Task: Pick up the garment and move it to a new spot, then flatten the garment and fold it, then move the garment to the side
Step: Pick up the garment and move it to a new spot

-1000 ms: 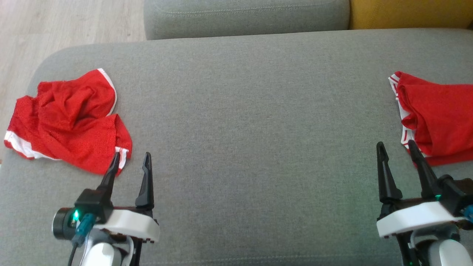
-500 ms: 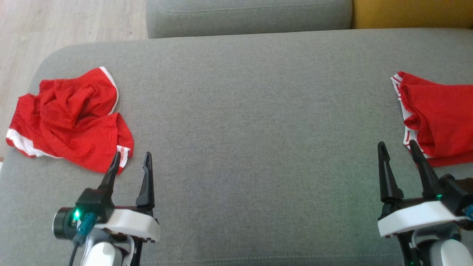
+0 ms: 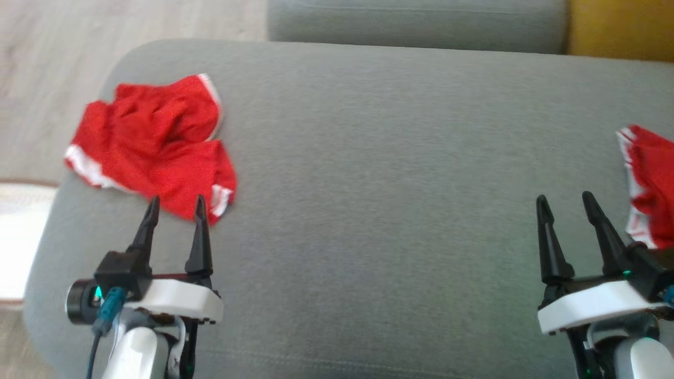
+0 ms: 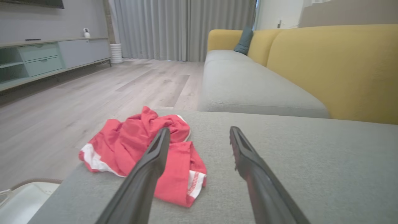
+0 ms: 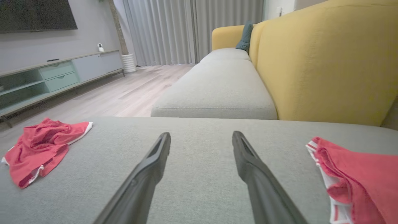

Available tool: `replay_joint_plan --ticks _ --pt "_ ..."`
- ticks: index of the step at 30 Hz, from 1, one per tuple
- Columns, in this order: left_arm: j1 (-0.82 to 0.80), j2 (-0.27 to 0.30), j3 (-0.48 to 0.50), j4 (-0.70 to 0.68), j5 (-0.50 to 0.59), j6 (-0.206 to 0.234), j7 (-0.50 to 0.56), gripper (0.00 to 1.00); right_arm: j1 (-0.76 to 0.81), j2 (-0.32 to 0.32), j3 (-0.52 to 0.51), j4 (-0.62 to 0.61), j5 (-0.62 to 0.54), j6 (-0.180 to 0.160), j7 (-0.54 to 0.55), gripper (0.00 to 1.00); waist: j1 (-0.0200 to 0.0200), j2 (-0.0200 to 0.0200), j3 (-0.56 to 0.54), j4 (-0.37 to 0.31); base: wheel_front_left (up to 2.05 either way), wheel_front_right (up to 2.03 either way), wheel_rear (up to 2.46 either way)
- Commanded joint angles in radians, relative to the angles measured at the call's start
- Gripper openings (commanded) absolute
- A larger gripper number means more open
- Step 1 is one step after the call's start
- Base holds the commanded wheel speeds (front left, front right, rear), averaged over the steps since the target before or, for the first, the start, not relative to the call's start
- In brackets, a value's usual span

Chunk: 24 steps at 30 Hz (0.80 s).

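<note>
The garment [image 3: 152,142] is a crumpled red piece with white trim, lying near the left end of the grey cushion [image 3: 379,131]. My left gripper [image 3: 177,200] hangs open just short of its near edge, with nothing between its fingers. In the left wrist view the garment [image 4: 136,146] lies ahead and to the left of the open left gripper [image 4: 199,129]. My right gripper [image 3: 564,197] is open and empty at the lower right. In the right wrist view the right gripper [image 5: 202,133] points over bare cushion, with the garment [image 5: 40,146] far to the left.
A second red garment [image 3: 650,179], folded, lies at the cushion's right edge, close beside my right gripper. Behind are a grey sofa seat [image 3: 416,26] and yellow backrest [image 3: 621,31]. Wooden floor [image 3: 42,63] and a white object [image 3: 21,237] lie past the cushion's left edge.
The head camera has swung left, so the whole picture has slid right. My left fingertips now line up with the garment's near edge. Both grippers stay open.
</note>
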Motion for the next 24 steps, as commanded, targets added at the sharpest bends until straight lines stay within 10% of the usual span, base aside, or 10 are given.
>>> replay_joint_plan --ticks 1,24 --pt "-0.051 0.005 0.040 -0.039 -0.002 0.004 -0.005 1.00 -0.027 -0.005 0.029 -0.045 -0.010 -0.001 0.006 1.00 0.0000 0.0000 0.004 0.055 0.00 0.00 0.00" --pt "-0.051 -0.029 0.090 -0.060 0.032 -0.022 -0.005 1.00 -0.049 -0.005 0.066 -0.081 -0.023 -0.001 0.047 1.00 0.0000 0.0000 0.028 0.224 0.00 0.00 0.00"
